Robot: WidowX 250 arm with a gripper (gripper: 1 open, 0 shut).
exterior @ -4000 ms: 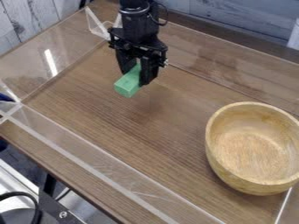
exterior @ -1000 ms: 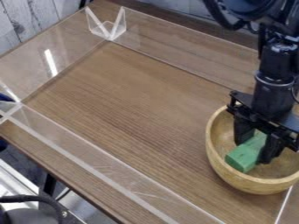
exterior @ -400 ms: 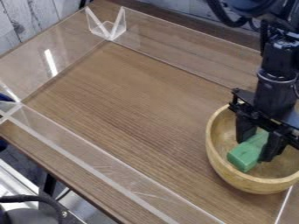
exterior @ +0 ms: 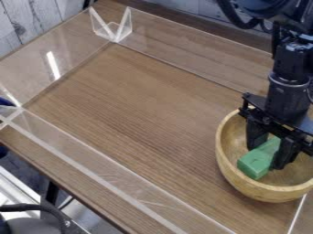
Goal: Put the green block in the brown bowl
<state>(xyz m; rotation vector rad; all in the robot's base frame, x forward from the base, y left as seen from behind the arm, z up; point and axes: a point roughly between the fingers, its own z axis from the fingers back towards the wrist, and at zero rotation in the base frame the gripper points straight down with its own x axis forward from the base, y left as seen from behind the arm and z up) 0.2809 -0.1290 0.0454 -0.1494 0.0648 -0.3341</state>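
Black gripper (exterior: 270,144) at right side, pointing down into the brown bowl (exterior: 232,157), fingers around the upper part of the green block (exterior: 255,163). Looks like a grasp on the block; contact under the fingertips is too dark to make out fully. Block is inside the bowl, toward its left side, tilted, lower end out in view, upper end between the fingers. Can't tell if it touches the bowl floor. Bowl sits at the near right of the wooden table (exterior: 134,101), light tan, round, thick rim; gripper covers part of its far side. Black arm (exterior: 290,69) comes in from the far right, above the bowl, cut off by the right edge of the view. Clear bracket-like piece (exterior: 112,26) stands on the far left part of the table. Transparent strip (exterior: 91,163) runs along the near left edge of the table. Black cable (exterior: 35,208) curves at the near left corner, beyond the table edge. Gray wood-grain surface (exterior: 33,20) shows in the far left corner.
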